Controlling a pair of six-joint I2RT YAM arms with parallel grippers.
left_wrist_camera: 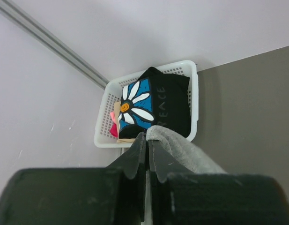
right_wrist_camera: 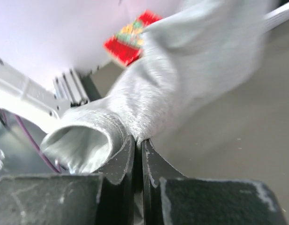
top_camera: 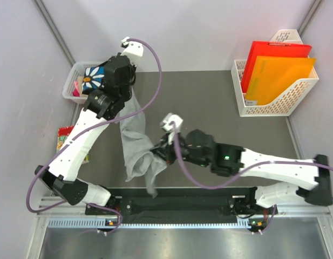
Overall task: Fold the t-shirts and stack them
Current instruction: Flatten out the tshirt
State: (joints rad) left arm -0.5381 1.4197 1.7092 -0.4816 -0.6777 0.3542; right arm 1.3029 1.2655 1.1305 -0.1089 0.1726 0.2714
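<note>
The left arm (top_camera: 82, 129) is covering much of the black cloth tee with a white daisy (top_camera: 93, 77) and part of the small red patterned flat packet (top_camera: 62, 139); the light heather-grey cloth tee (right_wrist_camera: 191, 70) is blurring toward the right wrist view's top edge.

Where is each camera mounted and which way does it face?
Top: fixed above and behind the arm bases, looking down on the table; both arms show, the grey shirt strung between them.
Left wrist: on the left arm, facing the corner basket with the black shirt; left hand shut on the grey shirt.
Right wrist: low, facing left toward the red packet; right hand shut on the grey shirt.
Shared: all three see the grey shirt.
</note>
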